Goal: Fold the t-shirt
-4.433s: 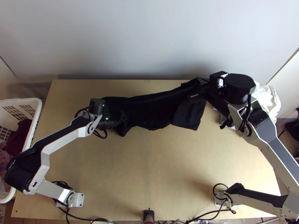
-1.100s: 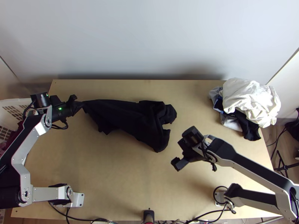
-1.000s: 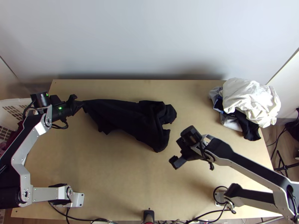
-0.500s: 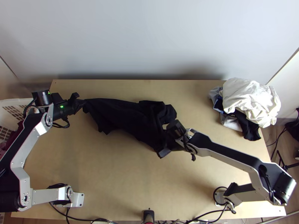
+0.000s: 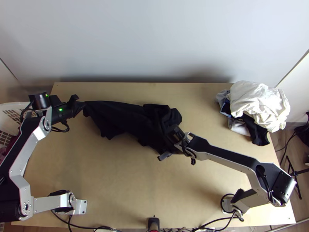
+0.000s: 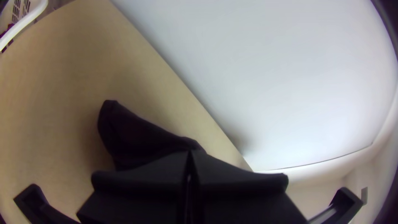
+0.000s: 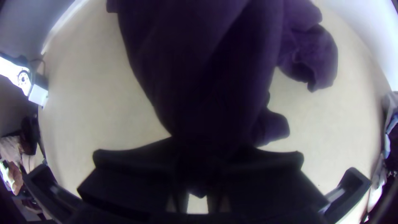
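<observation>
The black t-shirt (image 5: 123, 116) lies bunched and elongated across the table's upper left and middle. At its far-left corner, my left gripper (image 5: 82, 105) is shut on the cloth. In the left wrist view, my left gripper (image 6: 190, 155) has its fingers together, with dark t-shirt fabric (image 6: 137, 135) beyond them. My right gripper (image 5: 177, 135) is over the lower right end of the t-shirt, its tips partly hidden against black cloth. In the right wrist view, my right gripper (image 7: 203, 153) is shut on a thick bunch of the t-shirt (image 7: 199, 74), and loose folds stick out to one side.
A pile of white, grey and dark clothes (image 5: 257, 104) sits at the table's upper right. A white laundry basket (image 5: 17, 106) stands off the left edge, behind the left arm. Wooden tabletop (image 5: 127, 181) shows in front of the t-shirt.
The right gripper has come down from the upper right, then swung in to the t-shirt's lower right end and taken hold. The left gripper has moved left with its corner, stretching the cloth that way.
</observation>
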{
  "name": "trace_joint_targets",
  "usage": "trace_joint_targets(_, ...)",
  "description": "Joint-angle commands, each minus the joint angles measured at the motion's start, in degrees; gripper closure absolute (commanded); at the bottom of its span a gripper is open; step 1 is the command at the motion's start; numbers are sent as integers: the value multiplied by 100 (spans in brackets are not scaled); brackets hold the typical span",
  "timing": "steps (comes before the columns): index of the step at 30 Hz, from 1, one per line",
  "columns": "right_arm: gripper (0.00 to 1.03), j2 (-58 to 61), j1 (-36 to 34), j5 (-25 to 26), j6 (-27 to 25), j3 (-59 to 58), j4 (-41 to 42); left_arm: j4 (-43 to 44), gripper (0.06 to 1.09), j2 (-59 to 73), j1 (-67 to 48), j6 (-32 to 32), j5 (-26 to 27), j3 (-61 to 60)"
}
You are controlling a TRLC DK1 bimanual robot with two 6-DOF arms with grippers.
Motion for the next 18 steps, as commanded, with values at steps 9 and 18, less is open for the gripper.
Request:
trace_joint_targets(9, 100, -55, -880, -1464, -494, 3685, -2288, -29, 105, -43, 343, 420, 237, -264)
trace_joint_targets(18, 100, 3373, -2216, -1587, 455, 7429, -2200, 76, 105, 177, 246, 499, 237, -422)
